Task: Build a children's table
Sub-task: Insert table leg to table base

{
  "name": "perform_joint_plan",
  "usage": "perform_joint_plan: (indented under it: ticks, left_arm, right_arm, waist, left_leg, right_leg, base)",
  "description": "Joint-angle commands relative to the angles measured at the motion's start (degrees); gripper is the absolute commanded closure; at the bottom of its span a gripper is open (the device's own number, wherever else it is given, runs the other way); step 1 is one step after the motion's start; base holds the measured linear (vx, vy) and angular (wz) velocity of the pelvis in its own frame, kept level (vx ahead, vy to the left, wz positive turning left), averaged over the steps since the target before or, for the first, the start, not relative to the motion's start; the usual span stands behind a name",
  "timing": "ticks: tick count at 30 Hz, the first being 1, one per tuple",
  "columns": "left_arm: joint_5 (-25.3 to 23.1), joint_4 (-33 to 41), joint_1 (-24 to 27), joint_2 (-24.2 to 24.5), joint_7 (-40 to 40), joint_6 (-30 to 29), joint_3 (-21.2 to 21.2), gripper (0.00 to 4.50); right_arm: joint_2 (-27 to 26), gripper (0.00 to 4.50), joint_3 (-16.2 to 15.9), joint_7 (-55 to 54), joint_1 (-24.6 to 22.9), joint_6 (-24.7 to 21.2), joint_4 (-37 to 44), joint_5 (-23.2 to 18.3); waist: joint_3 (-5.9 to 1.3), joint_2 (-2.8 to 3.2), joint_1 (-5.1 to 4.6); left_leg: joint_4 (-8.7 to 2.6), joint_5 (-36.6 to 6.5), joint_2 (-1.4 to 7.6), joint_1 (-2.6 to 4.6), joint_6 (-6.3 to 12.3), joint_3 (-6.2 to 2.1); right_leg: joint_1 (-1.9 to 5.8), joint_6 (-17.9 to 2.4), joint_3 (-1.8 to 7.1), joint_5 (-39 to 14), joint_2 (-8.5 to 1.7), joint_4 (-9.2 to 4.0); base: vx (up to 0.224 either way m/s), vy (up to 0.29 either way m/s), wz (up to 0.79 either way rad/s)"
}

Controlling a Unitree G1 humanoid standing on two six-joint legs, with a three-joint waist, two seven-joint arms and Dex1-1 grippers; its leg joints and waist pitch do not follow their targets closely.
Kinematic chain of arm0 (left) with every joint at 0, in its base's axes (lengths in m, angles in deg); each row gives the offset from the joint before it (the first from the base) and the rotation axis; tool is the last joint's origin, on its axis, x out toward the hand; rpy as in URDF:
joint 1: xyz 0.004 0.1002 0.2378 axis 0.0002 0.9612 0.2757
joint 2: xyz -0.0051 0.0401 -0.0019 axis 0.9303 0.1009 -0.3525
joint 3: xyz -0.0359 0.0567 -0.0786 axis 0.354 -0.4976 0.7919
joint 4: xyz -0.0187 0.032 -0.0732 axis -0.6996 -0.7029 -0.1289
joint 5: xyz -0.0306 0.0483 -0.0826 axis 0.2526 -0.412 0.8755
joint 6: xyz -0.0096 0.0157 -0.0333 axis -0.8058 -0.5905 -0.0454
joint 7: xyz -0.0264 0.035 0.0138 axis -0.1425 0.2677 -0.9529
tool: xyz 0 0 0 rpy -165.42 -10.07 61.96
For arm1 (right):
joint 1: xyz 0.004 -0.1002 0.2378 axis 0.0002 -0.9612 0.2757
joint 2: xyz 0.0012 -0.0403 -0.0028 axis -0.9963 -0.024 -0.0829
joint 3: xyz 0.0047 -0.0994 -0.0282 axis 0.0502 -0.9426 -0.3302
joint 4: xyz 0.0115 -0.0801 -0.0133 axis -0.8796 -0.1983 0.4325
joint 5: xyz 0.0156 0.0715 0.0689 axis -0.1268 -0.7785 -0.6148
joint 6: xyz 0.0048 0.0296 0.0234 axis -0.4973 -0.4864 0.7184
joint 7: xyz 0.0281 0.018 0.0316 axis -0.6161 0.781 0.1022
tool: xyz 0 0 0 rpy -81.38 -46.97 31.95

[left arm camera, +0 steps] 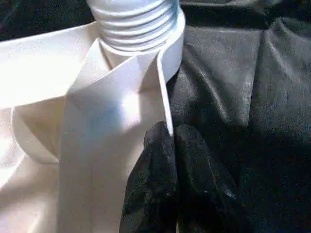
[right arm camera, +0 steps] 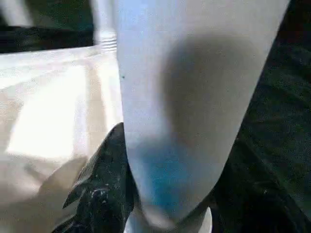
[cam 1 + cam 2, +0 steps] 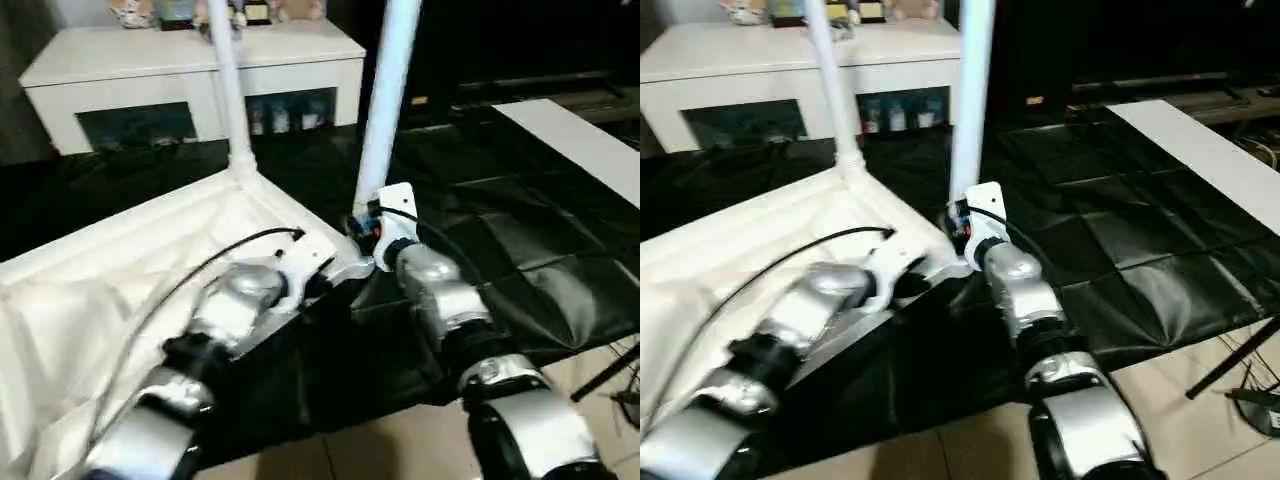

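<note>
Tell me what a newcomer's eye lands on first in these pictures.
First, the two white legs standing up from the upturned table top: the far leg at its back corner, and the near leg at the corner beside the black floor sheet. Next, the right gripper clamped around the near leg's base, while the left gripper, shut, pinches the top's thin rim just below that threaded socket.

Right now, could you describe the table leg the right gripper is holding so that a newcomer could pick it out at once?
Find the upturned white table top on the black sheet. Two white legs rise from its right-hand rim. The one meant is the nearer leg, clasped near its base by the right gripper; the farther leg stands free of any gripper.
</note>
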Motion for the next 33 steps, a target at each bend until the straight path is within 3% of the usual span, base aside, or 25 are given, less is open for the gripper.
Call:
perform_joint_plan:
  ticks: [1, 2, 4, 7, 8, 12, 14, 18, 23, 26, 30, 33]
  left_arm:
    - [0.24, 2.82, 1.94, 1.93, -9.66, 1.75, -4.81, 4.5]
    - [0.24, 2.82, 1.94, 1.93, -9.66, 1.75, -4.81, 4.5]
    - [2.35, 7.15, 3.9, 5.82, -16.98, 3.13, -6.12, 4.5]
    - [4.35, 10.97, 5.19, 9.41, -23.18, 3.81, -6.84, 4.5]
    - [5.05, 12.59, 5.55, 11.19, -25.55, 3.65, -7.01, 4.5]
    - [7.77, 16.58, 6.17, 15.37, -31.7, 2.8, -6.22, 4.5]
    - [8.48, 17.32, 6.27, 16.38, -33.11, 2.39, -5.93, 4.5]
    - [10.05, 17.53, 6.38, 19.15, -36.83, 2.29, -5.24, 4.5]
    - [9.29, 16.76, 6.38, 20.21, -36.98, 2.72, -5.36, 4.5]
    - [8.54, 16.13, 6.3, 19.97, -35.81, 2.86, -5.48, 4.5]
    - [7.47, 14.83, 5.97, 19.57, -33.64, 3.35, -6.11, 4.5]
    - [7.11, 14.73, 6.12, 19.27, -32.65, 2.89, -6.84, 4.5]
  right_arm:
    - [1.5, 2.66, -3.62, 5.82, -4.38, -6.09, -5.34, 1.89]
    - [1.5, 2.66, -3.62, 5.82, -4.38, -6.09, -5.34, 1.89]
    - [4.35, 2.66, -5.83, 15.03, -6.02, -6.44, -2.2, 1.51]
    - [7.55, 2.66, -7.84, 24.42, -7.89, -6.94, 1.33, 0.73]
    - [9.43, 2.66, -9.0, 28.84, -8.84, -6.97, 2.88, 0.62]
    - [14.57, 2.66, -11.32, 39.33, -11.27, -5.36, 5.83, 0.66]
    - [15.7, 2.66, -11.55, 41.75, -11.82, -4.9, 6.35, 0.46]
    - [18.41, 2.66, -11.97, 48.51, -12.42, -4.89, 6.58, -0.58]
    - [18.66, 2.66, -12.06, 47.8, -11.52, -4.9, 4.9, 0.31]
    - [17.95, 2.66, -12.04, 44.85, -10.93, -5.48, 3.99, 0.89]
    - [16.56, 2.66, -12.16, 39.48, -10.17, -5.85, 1.84, 2.22]
    - [15.08, 2.66, -12.1, 33.87, -10.11, -5.62, 0.61, 3.46]
  waist:
    - [-1.25, 0.56, -0.03]
    - [-1.33, 0.6, 0.08]
    - [-1.44, 0.42, -0.02]
    - [-2.09, 0.78, 0.05]
    - [-2.21, 0.98, 0.38]
    - [-2.21, 0.48, 1.38]
    - [-2.26, 0.64, 1.67]
    - [-2.04, 0.94, 1.93]
    - [-1.97, 0.84, 1.94]
    - [-2.12, 0.67, 1.89]
    - [-1.99, 0.59, 1.91]
    - [-1.49, 0.45, 1.64]
  left_leg:
    - [-5.39, -22.71, 4.27, -0.65, 0.38, -1.04]
    - [-5.32, -22.41, 4.32, -0.66, 0.46, -1.06]
    - [-5.08, -20.96, 4.28, -1.03, 1.04, -0.85]
    - [-3.96, -9.14, 4.46, -1.41, 4.14, -0.21]
    - [-3.6, -5.92, 4.44, -0.96, 4.73, 0.02]
    - [-2.69, -0.98, 4.38, -1.06, 7.23, 0.6]
    - [-2.8, -1.55, 4.69, -0.79, 7.24, 0.5]
    - [-3.37, -6.69, 4.92, -0.34, 4.8, 0.56]
    - [-3.67, -8.85, 5.02, -0.09, 1.87, 0.8]
    - [-3.43, -6.95, 4.82, -0.21, 1.85, 0.86]
    - [-3.49, -7.55, 4.78, -0.24, 1.95, 0.91]
    - [-4.15, -13.53, 4.85, -0.34, 0.04, 0.72]
  right_leg:
    - [0.77, -10.94, 2.39, -13.84, -2.97, -3.24]
    - [0.83, -11.29, 2.38, -13.95, -3.04, -3.19]
    - [0.98, -11.92, 2.44, -12.83, -2.95, -2.93]
    - [1.76, -15.53, 2.33, 1.55, -2.66, -1.21]
    - [1.71, -16.58, 2.1, 5.3, -2.46, -0.96]
    - [1.85, -18.07, 2.07, 10.37, -2.34, -0.09]
    - [1.77, -18.14, 1.94, 7.92, -2.37, -0.02]
    - [1.59, -17.8, 1.94, 0.49, -2.0, -0.5]
    - [1.42, -16.92, 2.12, -1.61, -2.0, -0.6]
    - [1.57, -16.95, 2.11, 0.63, -1.99, -0.4]
    - [1.52, -16.67, 2.18, -1.21, -2.15, -0.61]
    - [1.36, -14.83, 2.47, -10.17, -2.37, -1.4]
  base:
    - [0.06, -0.037, 0.01]
    - [0.062, -0.048, 0.03]
    - [0.059, -0.051, 0.02]
    - [0.077, -0.058, -0.01]
    - [0.07, -0.052, -0.05]
    - [0.031, -0.021, -0.01]
    - [0.0, 0.0, 0.0]
    - [0.0, 0.0, 0.0]
    - [0.0, 0.0, 0.0]
    - [0.0, 0.0, 0.0]
    - [0.0, 0.0, 0.0]
    - [0.0, 0.0, 0.0]
